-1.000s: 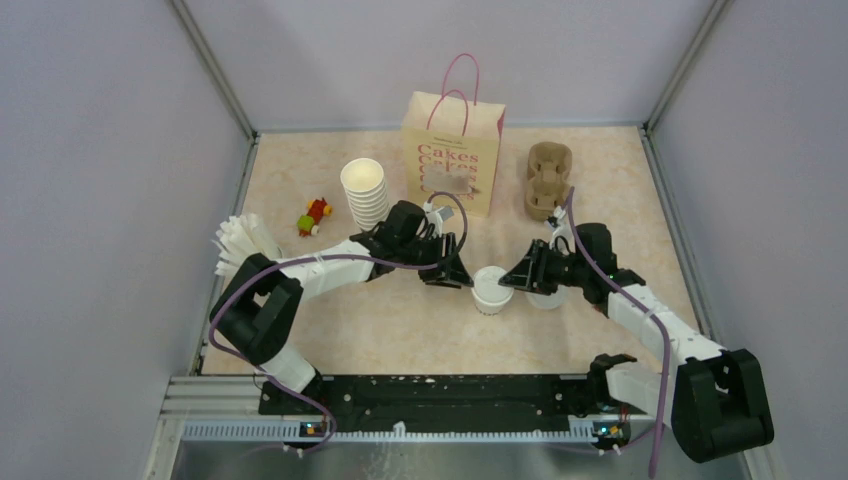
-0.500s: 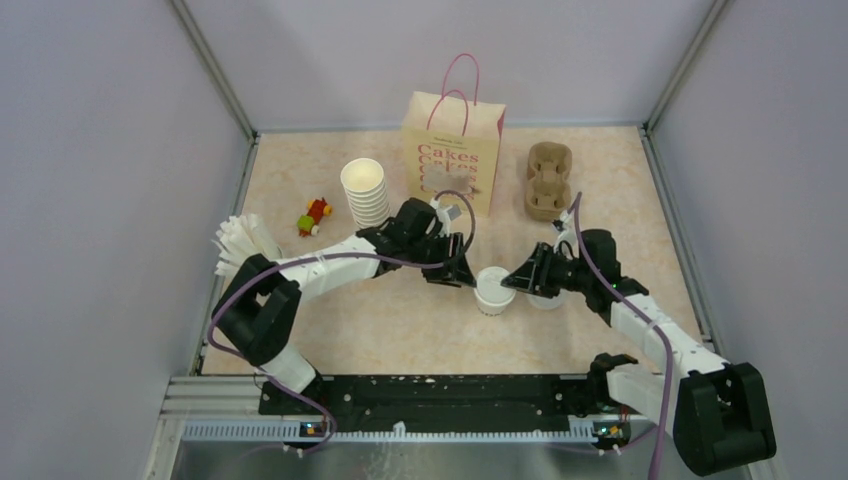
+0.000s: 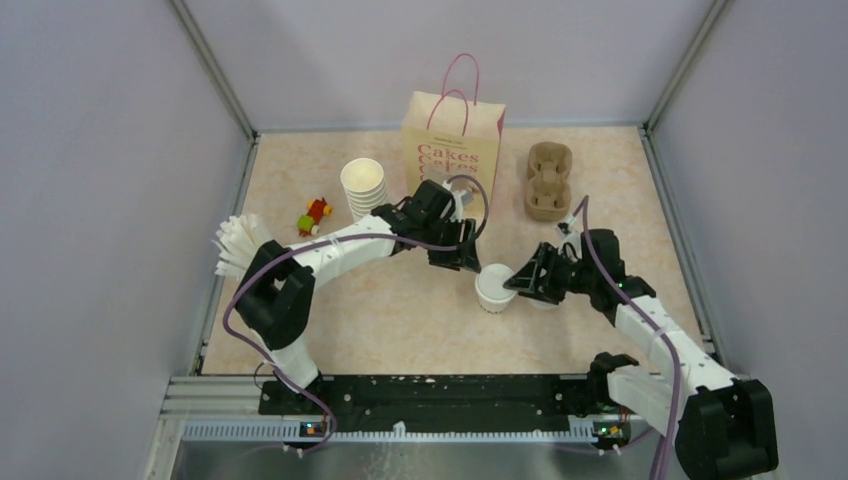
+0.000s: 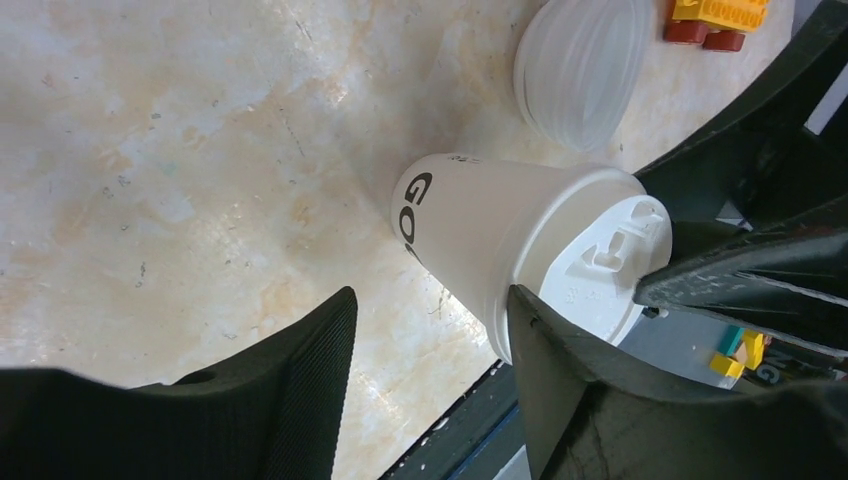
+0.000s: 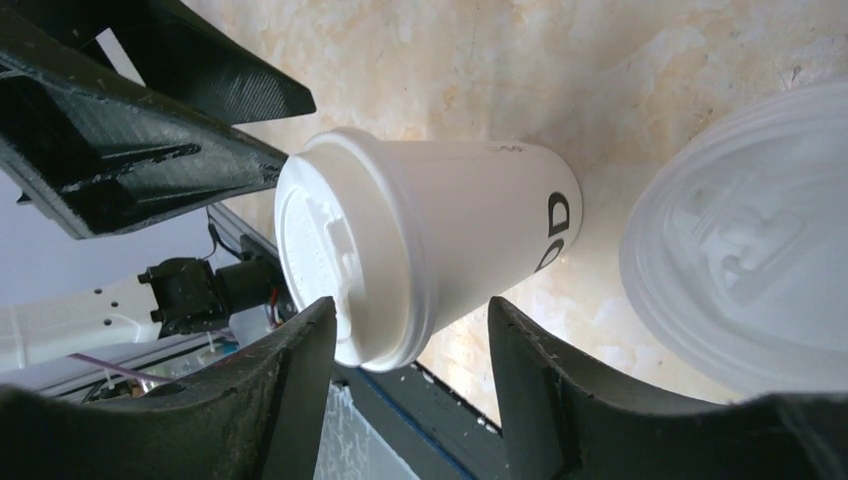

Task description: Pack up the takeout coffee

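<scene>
Shows the takeout coffee (image 3: 494, 288) upright near the middle of the table (image 3: 400, 320), lid on and black lettering on its side, just beside a loose clear lid (image 5: 740, 260) and in front of the paper bag (image 3: 452, 150). Catches the left end effector (image 4: 430, 300) spread wide at the cup's rear-left, gripping nothing, and the right end effector (image 5: 410, 305) equally wide at the cup's right, the lidded top at its fingertips. Puts the stack of cups (image 3: 363, 190) and the cardboard carrier (image 3: 549, 180) well apart, toward the rear
</scene>
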